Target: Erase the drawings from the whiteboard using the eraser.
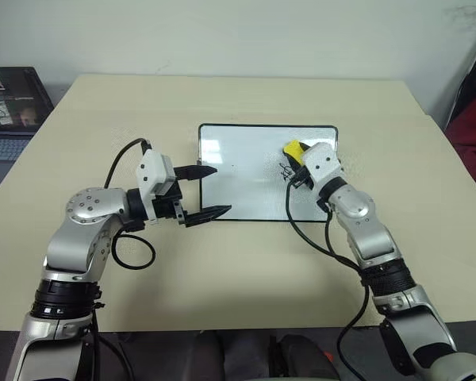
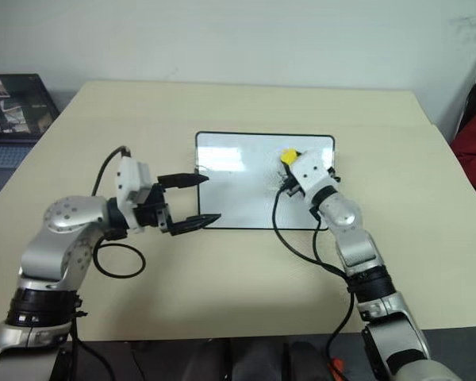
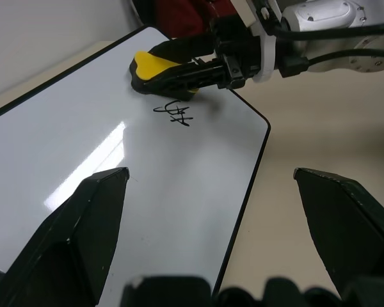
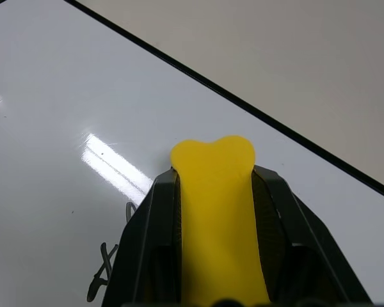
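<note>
The whiteboard (image 1: 246, 186) lies flat in the middle of the table. One group of black scribbled drawings (image 3: 176, 114) sits near its right end, also visible as drawings (image 1: 285, 171). My right gripper (image 1: 296, 156) is shut on the yellow eraser (image 1: 293, 148), which sits on or just over the board right behind the scribble. From the right wrist, the eraser (image 4: 216, 192) sticks out between the black fingers (image 4: 147, 230). My left gripper (image 1: 207, 191) stands open and level at the board's near left corner, one finger over the board and one at its front edge, holding nothing.
An open laptop (image 1: 8, 111) stands off the table's left side. A red and dark object (image 1: 472, 135) is at the right edge. Black cables (image 1: 317, 238) trail from both wrists over the tan table (image 1: 238, 270).
</note>
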Action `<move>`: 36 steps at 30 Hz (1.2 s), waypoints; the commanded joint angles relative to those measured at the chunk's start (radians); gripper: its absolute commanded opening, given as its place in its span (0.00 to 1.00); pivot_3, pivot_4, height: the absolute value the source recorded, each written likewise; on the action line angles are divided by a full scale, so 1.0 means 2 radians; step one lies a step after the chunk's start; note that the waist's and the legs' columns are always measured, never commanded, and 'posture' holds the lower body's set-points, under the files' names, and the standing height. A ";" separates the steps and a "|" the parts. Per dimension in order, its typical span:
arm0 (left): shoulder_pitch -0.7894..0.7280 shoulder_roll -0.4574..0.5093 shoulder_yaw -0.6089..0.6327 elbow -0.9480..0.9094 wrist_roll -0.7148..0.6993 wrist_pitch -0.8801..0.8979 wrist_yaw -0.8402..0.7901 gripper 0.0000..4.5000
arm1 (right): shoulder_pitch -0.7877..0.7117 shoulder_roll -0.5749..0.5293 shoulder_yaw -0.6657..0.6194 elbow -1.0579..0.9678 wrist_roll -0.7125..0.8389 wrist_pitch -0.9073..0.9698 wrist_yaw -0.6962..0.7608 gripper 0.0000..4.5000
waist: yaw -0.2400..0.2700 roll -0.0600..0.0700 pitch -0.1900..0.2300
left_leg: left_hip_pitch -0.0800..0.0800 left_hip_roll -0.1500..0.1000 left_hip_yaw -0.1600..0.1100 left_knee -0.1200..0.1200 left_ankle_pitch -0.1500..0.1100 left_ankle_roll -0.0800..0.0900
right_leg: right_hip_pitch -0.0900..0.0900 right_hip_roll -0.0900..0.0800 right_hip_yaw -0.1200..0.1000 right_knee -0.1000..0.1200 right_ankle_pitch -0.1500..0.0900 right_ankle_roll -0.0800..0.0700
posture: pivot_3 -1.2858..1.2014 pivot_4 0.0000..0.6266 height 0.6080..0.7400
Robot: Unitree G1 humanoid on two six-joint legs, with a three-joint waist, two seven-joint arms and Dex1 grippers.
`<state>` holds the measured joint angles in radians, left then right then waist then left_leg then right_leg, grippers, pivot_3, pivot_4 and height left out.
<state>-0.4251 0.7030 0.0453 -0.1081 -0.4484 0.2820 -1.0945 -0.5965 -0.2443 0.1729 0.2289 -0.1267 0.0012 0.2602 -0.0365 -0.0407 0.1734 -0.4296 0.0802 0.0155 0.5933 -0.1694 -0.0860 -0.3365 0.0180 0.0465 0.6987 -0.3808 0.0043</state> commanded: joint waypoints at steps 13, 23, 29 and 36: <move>-0.005 0.010 0.014 -0.014 -0.007 0.007 0.007 1.00 | 0.053 0.051 0.034 0.089 -0.012 -0.028 0.025 0.25 | -0.012 -0.001 -0.001 | 0.017 0.000 -0.002 -0.001 0.001 0.003 | 0.014 -0.001 0.000 0.000 0.000 0.002 | 0.52 0.24 1.00; 0.003 0.011 0.029 0.005 -0.005 0.005 0.025 1.00 | 0.009 0.030 -0.016 -0.174 0.043 0.091 0.062 0.25 | -0.006 0.001 0.000 | -0.001 0.000 -0.002 0.000 0.002 0.002 | -0.002 0.000 0.000 0.001 0.002 0.001 | 0.52 0.24 1.00; 0.013 0.014 0.032 0.002 -0.004 0.004 0.025 1.00 | -0.035 0.018 -0.034 -0.088 0.023 0.058 0.031 0.25 | 0.002 0.001 0.000 | -0.003 0.000 0.000 -0.001 0.001 -0.001 | -0.003 0.000 0.000 -0.002 0.002 0.002 | 0.52 0.24 1.00; 0.013 0.015 0.032 -0.002 -0.005 0.006 0.026 1.00 | -0.056 0.042 -0.010 0.064 -0.003 -0.031 0.003 0.25 | 0.000 0.001 0.000 | -0.002 0.000 0.001 0.000 0.001 0.001 | -0.003 -0.001 0.000 0.000 0.002 0.002 | 0.52 0.24 1.00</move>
<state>-0.3931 0.7211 0.0837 -0.0777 -0.4517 0.2996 -1.0472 -0.6921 -0.1666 0.1447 0.3249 -0.1168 -0.0201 0.2801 -0.0365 -0.0389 0.1742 -0.4333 0.0803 0.0169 0.5926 -0.1682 -0.0840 -0.3418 0.0171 0.0475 0.6984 -0.3776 0.0073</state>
